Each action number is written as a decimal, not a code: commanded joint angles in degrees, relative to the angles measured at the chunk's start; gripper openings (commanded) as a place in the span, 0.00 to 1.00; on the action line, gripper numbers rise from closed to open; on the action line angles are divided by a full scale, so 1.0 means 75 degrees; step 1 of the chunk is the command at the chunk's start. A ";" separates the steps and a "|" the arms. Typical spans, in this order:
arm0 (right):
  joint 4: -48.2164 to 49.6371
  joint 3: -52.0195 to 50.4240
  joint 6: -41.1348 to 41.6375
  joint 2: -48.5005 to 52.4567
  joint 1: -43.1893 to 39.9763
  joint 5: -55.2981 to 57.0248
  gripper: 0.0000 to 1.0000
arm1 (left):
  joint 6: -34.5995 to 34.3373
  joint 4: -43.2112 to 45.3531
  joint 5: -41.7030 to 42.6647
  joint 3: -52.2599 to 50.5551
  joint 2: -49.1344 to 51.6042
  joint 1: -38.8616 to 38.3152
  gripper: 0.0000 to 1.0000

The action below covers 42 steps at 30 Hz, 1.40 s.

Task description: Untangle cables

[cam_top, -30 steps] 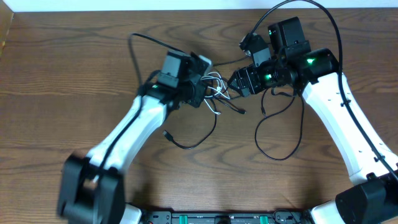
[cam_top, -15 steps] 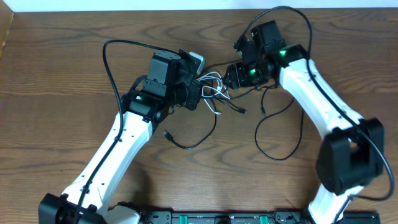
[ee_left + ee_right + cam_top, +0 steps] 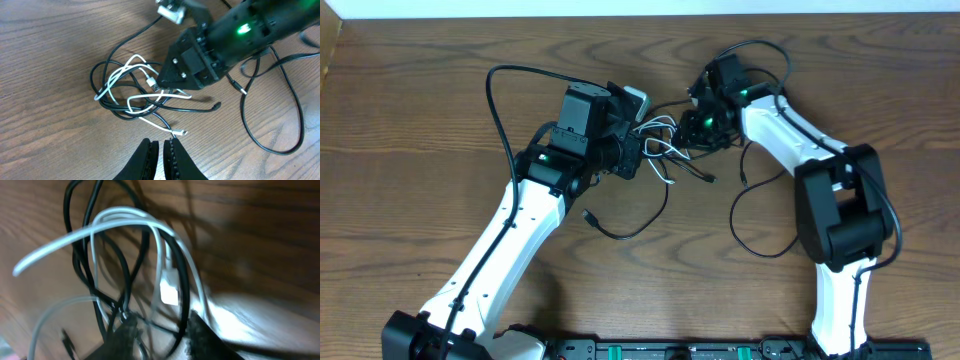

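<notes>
Risk of cinching the cables (image 3: pixel 663 150) into a harder knot, there on the table (image 3: pixel 420 100) between both arms.

With the right gripper (image 3: pixel 160 325) straddling several black strands and the white cord (image 3: pixel 125 217) together, jaws part-way apart and grip impossible to confirm, likely to drag the whole snarl instead of freeing one cord. With the left gripper (image 3: pixel 161 160) clenched on nothing well above the tangle, no anchor against that pull. Liable also to snag the white plug (image 3: pixel 169 292) in a black loop.
</notes>
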 commanded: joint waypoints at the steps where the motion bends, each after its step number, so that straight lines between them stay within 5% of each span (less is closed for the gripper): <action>1: 0.0321 -0.0026 0.0201 0.0242 0.0335 -0.0227 0.11 | -0.0070 -0.0047 -0.0055 -0.0041 -0.0003 -0.0012 0.11; 3: 0.0557 -0.0017 0.0152 0.0216 0.0423 -0.0111 0.01 | -0.0067 -0.0047 -0.0055 -0.0041 -0.0003 -0.0012 0.11; 7: 0.0609 -0.0003 -0.0519 -0.0160 0.0367 -0.0437 0.01 | -0.0070 -0.0079 -0.0055 -0.0041 -0.0006 -0.0012 0.11; 18: -0.1090 -0.0003 -0.4922 -0.2567 0.0015 -0.1113 0.01 | -0.0064 -0.0093 -0.0055 -0.0038 -0.0052 0.0003 0.11; 26: -0.2530 -0.0015 -0.7283 -0.2920 -0.0443 -0.2629 0.01 | 0.0125 -0.0070 0.0551 -0.0038 -0.0102 0.0111 0.17; 33: -0.2795 -0.0015 -0.7644 -0.2920 -0.0892 -0.3654 0.01 | 0.0373 -0.0067 0.1970 -0.0038 -0.0099 0.0764 0.37; 42: -0.2981 -0.0015 -0.7810 -0.2920 -0.0839 -0.3931 0.01 | 0.0507 0.0271 0.3144 -0.0041 0.0236 0.0845 0.47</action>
